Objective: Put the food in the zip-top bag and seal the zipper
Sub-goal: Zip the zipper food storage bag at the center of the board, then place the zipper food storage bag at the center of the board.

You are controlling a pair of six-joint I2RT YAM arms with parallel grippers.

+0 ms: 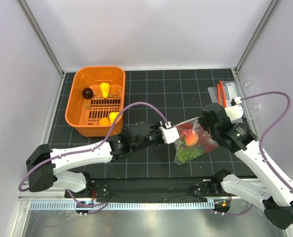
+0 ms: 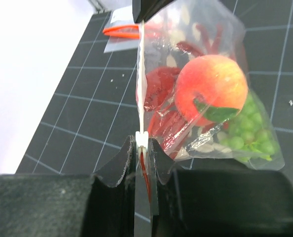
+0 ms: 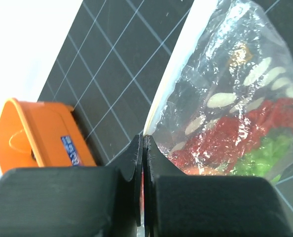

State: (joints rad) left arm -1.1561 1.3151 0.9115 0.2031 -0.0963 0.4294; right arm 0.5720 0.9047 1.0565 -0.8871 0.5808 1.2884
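Black gridded bench (image 1: 151, 94), clear white-dotted plastic zip-top bag (image 1: 196, 140) just above it. Red lobster (image 2: 159, 91), peach-orange fruit (image 2: 210, 89) and green grapes (image 2: 250, 131) are all inside. Left gripper (image 2: 143, 153) and right gripper (image 3: 143, 148) are each clamped on the white zipper strip (image 2: 141, 89), so probably only the sealing is left.

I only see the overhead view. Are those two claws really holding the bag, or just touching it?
Observer: The left wrist camera shows the left gripper pinching the white zipper strip at one end.
Operator: And the other?
Observer: The right gripper is shut on the same strip's other end.
Operator: Is the strip gaping open?
Observer: No; edge-on, it reads as one thin line between them.
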